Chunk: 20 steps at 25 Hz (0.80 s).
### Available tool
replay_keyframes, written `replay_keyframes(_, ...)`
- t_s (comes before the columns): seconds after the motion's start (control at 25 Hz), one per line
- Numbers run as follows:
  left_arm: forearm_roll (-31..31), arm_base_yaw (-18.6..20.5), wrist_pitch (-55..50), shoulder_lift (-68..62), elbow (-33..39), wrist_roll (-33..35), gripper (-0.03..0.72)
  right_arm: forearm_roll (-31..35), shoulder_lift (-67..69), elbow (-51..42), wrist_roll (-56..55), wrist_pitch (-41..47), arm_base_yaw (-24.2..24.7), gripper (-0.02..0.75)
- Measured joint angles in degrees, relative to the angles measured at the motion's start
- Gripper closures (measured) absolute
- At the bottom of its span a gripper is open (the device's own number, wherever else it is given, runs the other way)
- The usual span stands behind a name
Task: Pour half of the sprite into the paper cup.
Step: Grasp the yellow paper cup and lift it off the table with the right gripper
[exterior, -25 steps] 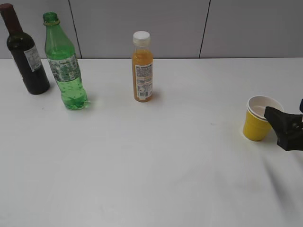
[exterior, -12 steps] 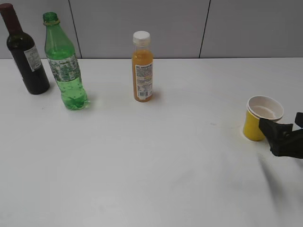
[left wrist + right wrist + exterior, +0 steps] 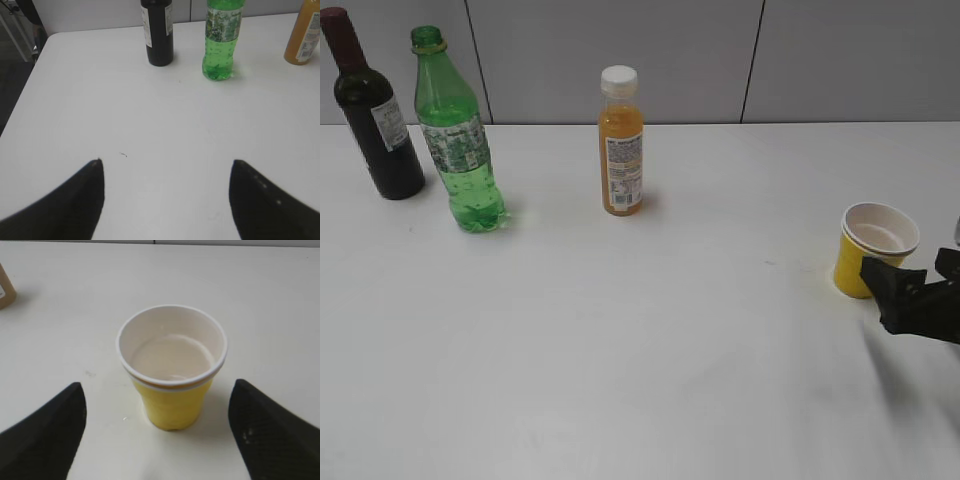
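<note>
The sprite [image 3: 458, 135] stands upright on the far left of the bench [image 3: 640, 350], its long axis vertical, just right of a dark wine bottle [image 3: 372, 110] and well left of an orange juice bottle [image 3: 621, 142]. The paper cup [image 3: 872, 250] sits upright at the right side, well apart from the sprite. The left hand [image 3: 167, 200] is spread wide and empty on the near side of the bench; the sprite lies ahead of it, far and a little to its right, so this arm looks the nearer for taking the bottle. The right hand [image 3: 157, 432] is also wide and empty, with the cup just beyond its fingertips and centred in the gap, not touching. Count: three bottles, one cup stack that seems to be two nested cups, two hands.
</note>
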State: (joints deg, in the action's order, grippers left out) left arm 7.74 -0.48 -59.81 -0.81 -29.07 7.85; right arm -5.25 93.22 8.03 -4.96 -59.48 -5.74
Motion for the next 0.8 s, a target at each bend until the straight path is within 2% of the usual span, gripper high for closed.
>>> replay_keyframes(0.32, 0.00, 0.00, 0.00, 0.00, 0.00, 0.00, 0.099, 0.21, 9.72, 0.00, 1.62, -9.04, 0.00, 0.060)
replay_keyframes(0.8, 0.00, 0.00, 0.00, 0.00, 0.00, 0.00, 0.099, 1.19, 17.52, 1.90, 3.15, -9.57, 0.00, 0.065)
